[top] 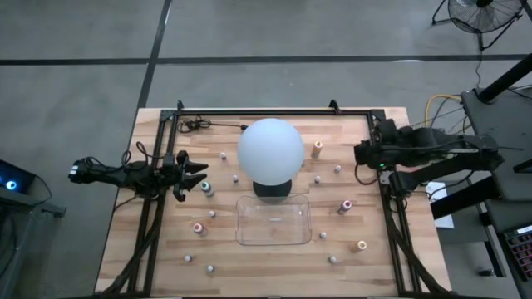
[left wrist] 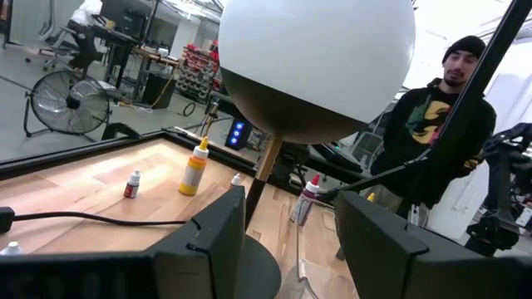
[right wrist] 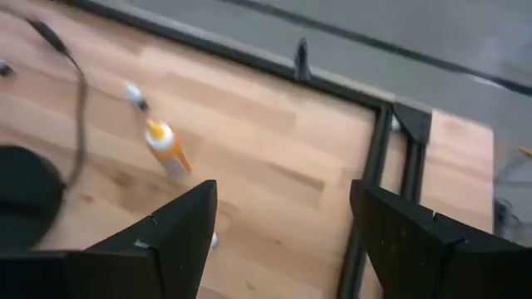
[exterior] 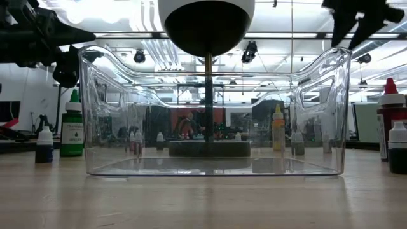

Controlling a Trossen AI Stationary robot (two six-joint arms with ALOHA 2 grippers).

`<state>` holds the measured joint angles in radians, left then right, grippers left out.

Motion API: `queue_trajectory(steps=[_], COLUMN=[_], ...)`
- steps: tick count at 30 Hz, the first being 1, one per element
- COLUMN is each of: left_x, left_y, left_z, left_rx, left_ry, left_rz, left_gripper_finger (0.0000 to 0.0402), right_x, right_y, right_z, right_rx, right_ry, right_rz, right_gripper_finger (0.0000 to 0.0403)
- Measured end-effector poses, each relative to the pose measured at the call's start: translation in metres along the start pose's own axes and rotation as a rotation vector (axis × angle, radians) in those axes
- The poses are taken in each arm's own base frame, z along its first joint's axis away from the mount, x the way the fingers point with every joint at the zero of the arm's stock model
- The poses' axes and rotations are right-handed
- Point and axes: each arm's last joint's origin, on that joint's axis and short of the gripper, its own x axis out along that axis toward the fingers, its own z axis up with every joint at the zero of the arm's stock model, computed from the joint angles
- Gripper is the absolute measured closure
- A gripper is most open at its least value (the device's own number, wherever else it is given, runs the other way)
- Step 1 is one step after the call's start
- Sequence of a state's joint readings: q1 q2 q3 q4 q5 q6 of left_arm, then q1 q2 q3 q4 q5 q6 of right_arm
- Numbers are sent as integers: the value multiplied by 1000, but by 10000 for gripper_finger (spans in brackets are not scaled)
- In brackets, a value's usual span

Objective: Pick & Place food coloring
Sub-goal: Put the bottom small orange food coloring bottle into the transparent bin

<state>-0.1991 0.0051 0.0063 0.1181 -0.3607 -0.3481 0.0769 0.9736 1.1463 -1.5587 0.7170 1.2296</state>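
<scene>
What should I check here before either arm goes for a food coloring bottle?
1. Left gripper jaws open, nothing held: ok.
2. Right gripper jaws open, nothing held: ok.
3. Clear tray empty and unobstructed: ok.
4. Teal bottle close by the left gripper, upright: ok.
5. White globe lamp stands mid-table between the arms, a collision risk: not ok.
6. Orange bottle upright and clear of the globe: ok.

Tabletop count, taken from above

Food coloring bottles (top: pixel 206 188): about 14 (5 coloured, 9 whitish-grey, tiny ones uncertain). White globe (top: pixel 270 149): 1. Clear tray (top: pixel 245 237): 1. Left arm (top: pixel 125 173), right arm (top: pixel 416 149): 2. Person (left wrist: pixel 432 124) behind table: 1.
</scene>
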Motion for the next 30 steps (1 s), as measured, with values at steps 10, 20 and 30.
queue_trajectory(steps=[10,20,30], left_x=[0,0,0], left_y=[0,0,0], left_z=[0,0,0], left_rx=[0,0,0], left_ry=[0,0,0], left_rz=[0,0,0], left_gripper_finger=[241,241,241], right_x=[61,97,121], right_y=[31,35,47], right_z=[-26,-28,-38], right_rx=[-67,-81,-139], right_ry=[236,314,393], right_rz=[0,83,131], right_gripper_finger=[159,161,163])
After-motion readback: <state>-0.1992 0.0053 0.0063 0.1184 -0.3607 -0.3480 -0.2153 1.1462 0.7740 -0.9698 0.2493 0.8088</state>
